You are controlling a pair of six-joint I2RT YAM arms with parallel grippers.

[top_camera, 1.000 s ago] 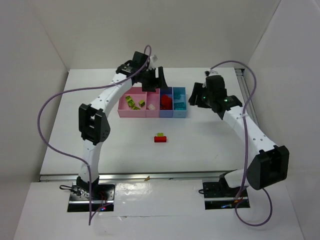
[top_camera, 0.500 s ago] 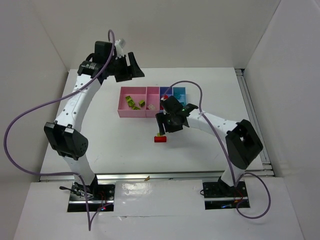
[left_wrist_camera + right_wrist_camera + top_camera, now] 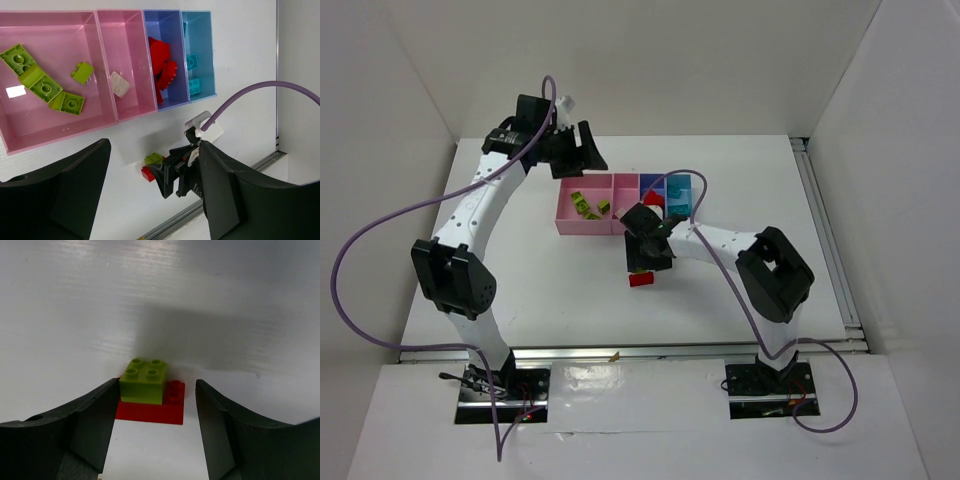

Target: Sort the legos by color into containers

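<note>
White table [image 3: 520,260], and on it, near the bins [image 3: 585,231], the last two loose pieces: a green brick [image 3: 144,380] pressed onto a red brick [image 3: 150,411]. That joint is my trouble. If I close on the green one and lift, I judge the red one may ride up with it, and then both colours drop into one bin. It could as easily let go halfway and tumble off somewhere awkward. The green brick also sits toward one end of the red, so an off-centre squeeze might tip the pair or skid it across the smooth top. The red one is low and flat, with little for my fingers to catch on its own.

The bins look sorted so far: green in the wide pink one, a white piece in the narrow pink one, red in the dark blue, teal in the light blue.

My right arm [image 3: 720,240] folds in low across the table, wrist pitched down over the pair. My left arm [image 3: 480,200] reaches high over the far left, beyond the bins. My right gripper [image 3: 152,407] stands about half spread, one finger each side of the green brick, gripping nothing. My left gripper [image 3: 154,150] is spread wide and empty, looking down on the bins.
</note>
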